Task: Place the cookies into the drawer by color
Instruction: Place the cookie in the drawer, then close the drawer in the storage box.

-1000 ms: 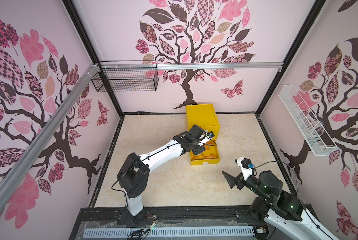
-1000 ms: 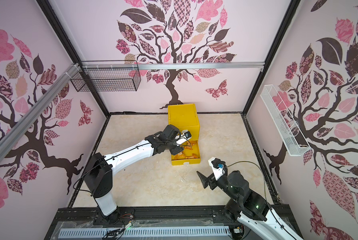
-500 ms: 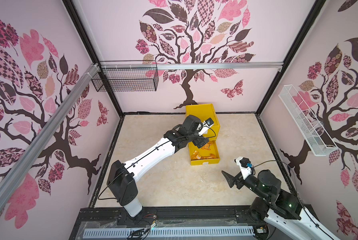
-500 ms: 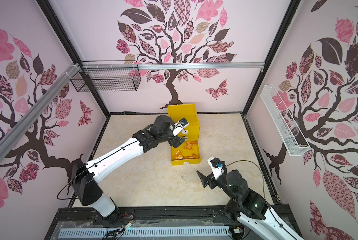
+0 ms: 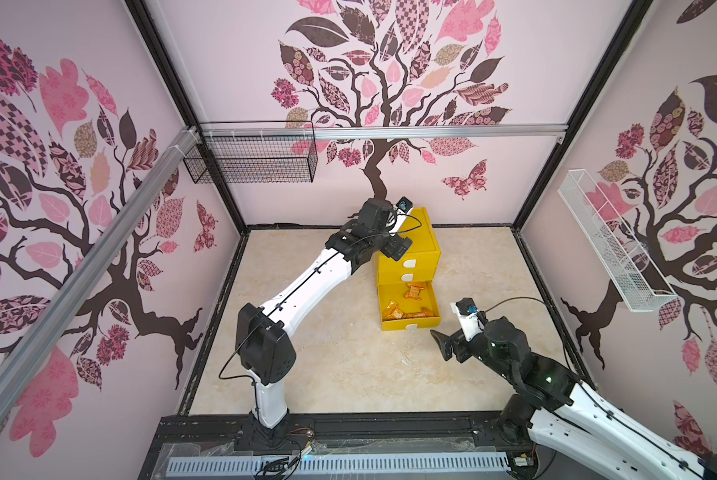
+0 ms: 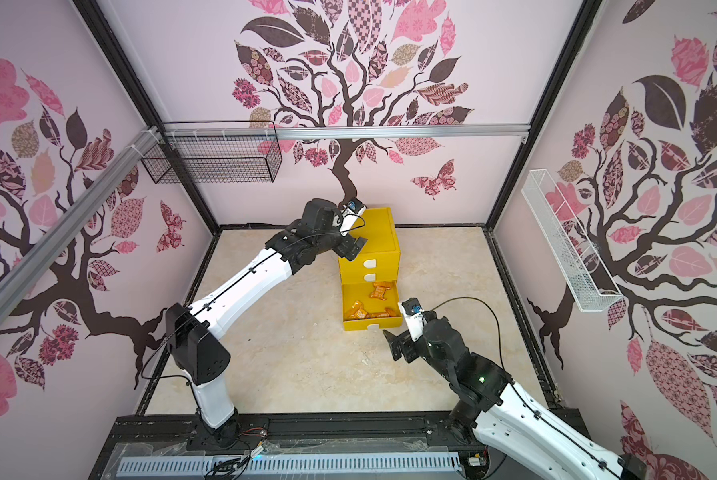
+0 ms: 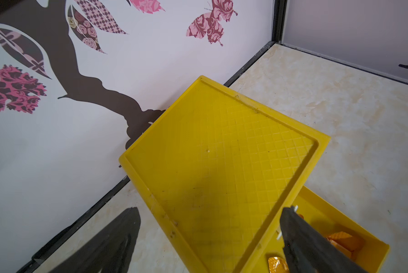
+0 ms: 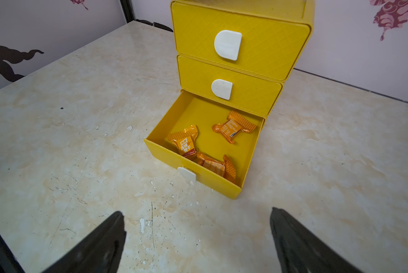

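The yellow drawer (image 5: 419, 253) chest stands at the back middle of the floor, also in the other top view (image 6: 373, 241). Its top two drawers are closed. The bottom one (image 8: 245, 146) is pulled out and holds three orange cookies (image 8: 232, 127) (image 5: 415, 291) (image 6: 379, 291). My left gripper (image 5: 396, 249) (image 6: 350, 249) hovers open and empty over the chest's front left corner; the left wrist view shows the chest's ribbed top (image 7: 222, 153) between the jaws of the gripper (image 7: 210, 210). My right gripper (image 5: 446, 343) (image 6: 396, 345) (image 8: 196, 212) is open and empty, low over the floor in front of the open drawer.
A black wire basket (image 5: 251, 164) hangs on the back wall at the left. A white wire basket (image 5: 610, 245) hangs on the right wall. An aluminium rail (image 5: 390, 131) runs along the back wall. The marble floor (image 5: 327, 353) spreads out before the chest.
My left arm has stretched out, and its gripper has drawn back and up from over the open bottom drawer to the chest's top corner. The right arm has moved slightly left and down.
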`<action>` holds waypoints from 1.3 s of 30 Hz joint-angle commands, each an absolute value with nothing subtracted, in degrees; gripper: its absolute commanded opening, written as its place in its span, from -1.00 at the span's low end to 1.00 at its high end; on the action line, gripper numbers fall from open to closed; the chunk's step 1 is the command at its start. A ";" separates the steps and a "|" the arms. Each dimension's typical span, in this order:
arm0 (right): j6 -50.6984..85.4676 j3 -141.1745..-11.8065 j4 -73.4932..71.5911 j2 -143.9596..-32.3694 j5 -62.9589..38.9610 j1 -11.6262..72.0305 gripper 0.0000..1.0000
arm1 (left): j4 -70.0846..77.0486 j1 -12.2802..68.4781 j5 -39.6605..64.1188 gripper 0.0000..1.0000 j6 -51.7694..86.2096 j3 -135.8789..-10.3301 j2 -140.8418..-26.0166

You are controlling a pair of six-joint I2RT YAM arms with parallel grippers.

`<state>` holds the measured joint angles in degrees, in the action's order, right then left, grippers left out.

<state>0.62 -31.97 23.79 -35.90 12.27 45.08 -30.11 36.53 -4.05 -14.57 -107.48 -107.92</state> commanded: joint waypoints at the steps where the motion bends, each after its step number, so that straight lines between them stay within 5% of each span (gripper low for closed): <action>1: 7.86 -30.98 22.21 -38.91 16.48 44.59 0.97 | -32.94 36.08 -4.88 0.95 -12.74 -110.26 -111.22; 17: 21.60 -23.98 16.43 -46.85 17.11 39.39 0.88 | -35.76 33.22 -0.49 0.95 -11.08 -108.70 -114.85; 39: 30.55 -30.31 -6.71 -78.92 10.25 31.24 0.52 | -38.16 32.09 -0.08 0.95 -12.74 -107.49 -116.37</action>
<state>30.22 -27.05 -1.26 -76.14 12.19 31.62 -32.12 32.53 0.45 -11.14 -109.03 -113.65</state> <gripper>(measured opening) 0.761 0.974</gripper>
